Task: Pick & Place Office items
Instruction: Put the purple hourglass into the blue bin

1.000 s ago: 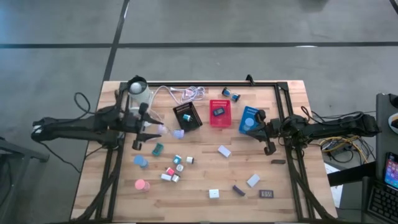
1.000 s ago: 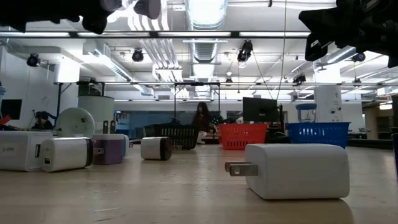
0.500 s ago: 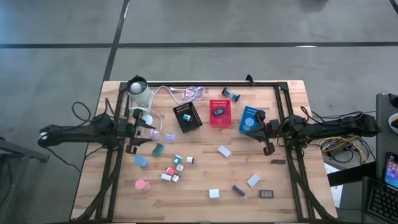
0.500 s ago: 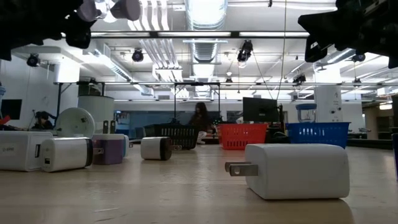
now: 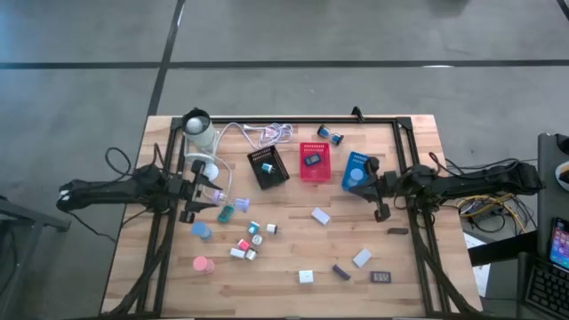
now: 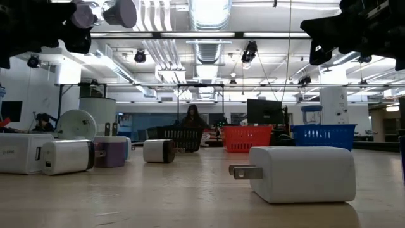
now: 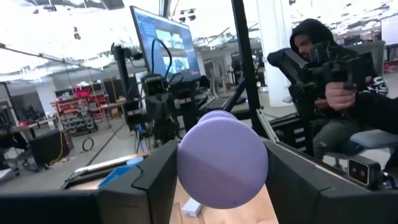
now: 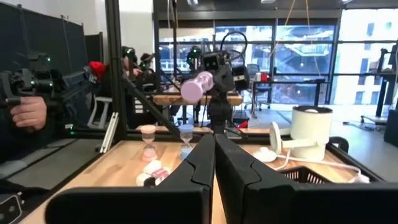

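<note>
My left gripper [image 5: 216, 193] hangs over the table's left half, shut on a lavender sand timer [image 7: 221, 162], which also shows in the low view as the lavender sand timer. On the wood lie other office items: a teal block [image 5: 226, 212], a blue sand timer, a pink sand timer, white blocks [image 5: 320, 215] and a dark rectangle [image 5: 380, 276]. My right gripper [image 5: 360, 178] is shut on nothing and hovers by the blue tray [image 5: 356, 163]. My left gripper pinches the lavender sand timer by its curved sides [image 7: 186, 171] between its two fingers [image 7: 155, 183]. The fingers lie about level and point toward the table's right edge. The sand timer is lifted clear of the table, one round end facing back at the wrist.
A black tray [image 5: 268, 166], a red tray [image 5: 314, 161] and the blue tray stand in a row at the far middle. A white coiled cable [image 5: 267, 133] and a white cylinder [image 5: 200, 133] sit far left. A person's hand [image 7: 342, 93] holds a device beyond the table.
My left gripper has sunk a little. It carries the lavender sand timer along, still clear of the table.
</note>
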Tool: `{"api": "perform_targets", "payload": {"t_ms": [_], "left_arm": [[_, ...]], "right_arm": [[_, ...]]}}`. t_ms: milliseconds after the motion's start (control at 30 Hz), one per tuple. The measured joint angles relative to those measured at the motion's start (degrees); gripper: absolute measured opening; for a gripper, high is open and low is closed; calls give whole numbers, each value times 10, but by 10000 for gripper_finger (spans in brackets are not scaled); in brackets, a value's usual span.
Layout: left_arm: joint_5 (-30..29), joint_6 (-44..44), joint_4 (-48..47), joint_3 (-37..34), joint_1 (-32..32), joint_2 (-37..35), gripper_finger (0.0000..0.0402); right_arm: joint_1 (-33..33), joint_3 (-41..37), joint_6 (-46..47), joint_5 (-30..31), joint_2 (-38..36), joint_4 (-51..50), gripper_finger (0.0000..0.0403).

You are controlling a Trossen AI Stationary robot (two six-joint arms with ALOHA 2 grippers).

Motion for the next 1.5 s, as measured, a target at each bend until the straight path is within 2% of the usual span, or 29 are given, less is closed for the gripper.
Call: {"api": "perform_targets", "payload": {"t_ms": [200, 333, 433, 567, 833, 967, 1133, 1300, 1500], "left_arm": [[0, -2, 4, 0, 0, 0, 204], [0, -31, 7, 15, 0, 3, 204], [-3, -45, 8, 25, 0, 10, 204], [-34, -64, 25, 34, 0, 24, 204], [-46, -85, 29, 78, 0, 62, 204], [-76, -106, 35, 102, 0, 88, 204], [-144, -124, 71, 126, 0, 119, 204], [-149, -142, 71, 153, 0, 144, 204], [-148, -163, 71, 185, 0, 184, 204]], "right_arm": [[0, 0, -11, 1, 13, 3, 8], [0, 9, -16, 30, 29, 4, 8], [2, 37, -39, 47, 57, 0, 9], [13, 96, -93, 67, 123, -63, 23], [36, 288, -227, 75, 260, -170, 114], [56, 384, -306, 84, 307, -236, 169], [84, 484, -371, 175, 359, -286, 231], [110, 562, -444, 248, 411, -317, 273], [133, 630, -507, 352, 469, -343, 302]]}}
